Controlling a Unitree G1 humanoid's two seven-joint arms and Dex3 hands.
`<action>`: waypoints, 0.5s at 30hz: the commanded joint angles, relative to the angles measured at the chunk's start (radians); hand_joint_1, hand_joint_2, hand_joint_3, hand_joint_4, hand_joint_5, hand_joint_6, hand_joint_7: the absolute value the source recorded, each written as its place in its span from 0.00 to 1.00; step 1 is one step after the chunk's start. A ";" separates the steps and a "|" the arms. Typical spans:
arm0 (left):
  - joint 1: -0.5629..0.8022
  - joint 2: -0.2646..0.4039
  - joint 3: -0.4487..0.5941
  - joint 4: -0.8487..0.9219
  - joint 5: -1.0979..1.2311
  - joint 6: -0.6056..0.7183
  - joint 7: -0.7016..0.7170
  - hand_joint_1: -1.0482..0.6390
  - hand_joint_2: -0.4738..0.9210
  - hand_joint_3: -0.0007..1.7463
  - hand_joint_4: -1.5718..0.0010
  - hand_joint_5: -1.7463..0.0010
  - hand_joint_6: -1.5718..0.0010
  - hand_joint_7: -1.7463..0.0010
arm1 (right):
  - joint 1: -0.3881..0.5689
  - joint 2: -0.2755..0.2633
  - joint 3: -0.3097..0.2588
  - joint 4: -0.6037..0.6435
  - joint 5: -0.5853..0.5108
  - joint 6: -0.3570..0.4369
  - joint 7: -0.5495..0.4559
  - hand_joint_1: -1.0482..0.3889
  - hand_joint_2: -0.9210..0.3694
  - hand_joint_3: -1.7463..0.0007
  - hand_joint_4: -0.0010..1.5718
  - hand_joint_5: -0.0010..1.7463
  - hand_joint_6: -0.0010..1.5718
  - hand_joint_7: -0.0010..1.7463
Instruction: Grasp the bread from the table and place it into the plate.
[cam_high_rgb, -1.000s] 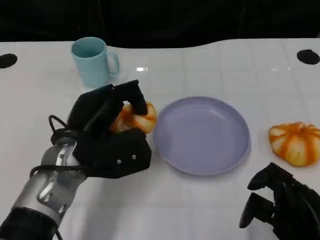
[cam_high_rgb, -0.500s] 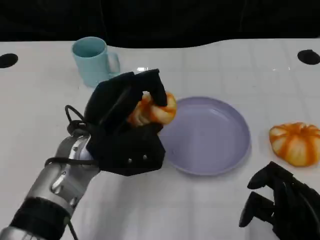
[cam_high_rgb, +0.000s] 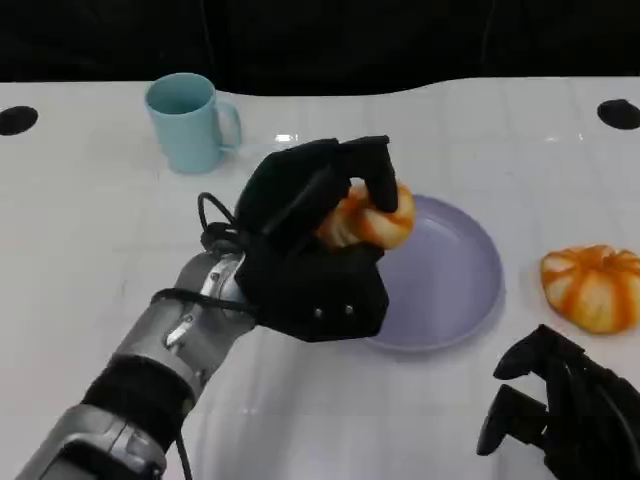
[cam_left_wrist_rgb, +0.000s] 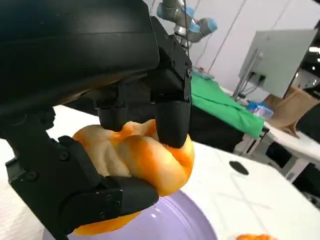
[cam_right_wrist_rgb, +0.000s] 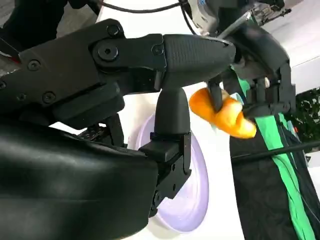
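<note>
The black left hand (cam_high_rgb: 318, 262) clasps the orange-and-white ridged bread roll (cam_high_rgb: 366, 220) above the left rim of the lilac round plate (cam_high_rgb: 455, 275); it looks light, soft and squashable, best cupped around its sides; the right hand (cam_high_rgb: 560, 410) rests apart, fingers curled on nothing.

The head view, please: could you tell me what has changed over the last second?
The left hand carried the bread right, over the plate's left rim. Plate, mug, second bread and right hand stayed put.
</note>
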 joint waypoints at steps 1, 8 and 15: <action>-0.050 -0.021 -0.020 0.073 0.005 -0.014 0.012 0.54 0.60 0.79 0.41 0.00 0.54 0.00 | 0.010 -0.005 0.002 -0.006 0.005 -0.006 0.002 0.37 0.00 0.75 0.39 1.00 0.27 0.95; -0.097 -0.055 -0.048 0.172 0.020 -0.024 0.042 0.54 0.62 0.77 0.40 0.00 0.54 0.00 | 0.015 -0.006 0.004 -0.014 0.006 0.001 0.001 0.37 0.00 0.75 0.40 1.00 0.27 0.95; -0.139 -0.078 -0.075 0.266 0.034 -0.059 0.096 0.54 0.63 0.78 0.40 0.00 0.54 0.00 | 0.022 -0.001 0.008 -0.023 0.013 0.010 -0.006 0.37 0.00 0.75 0.39 1.00 0.27 0.94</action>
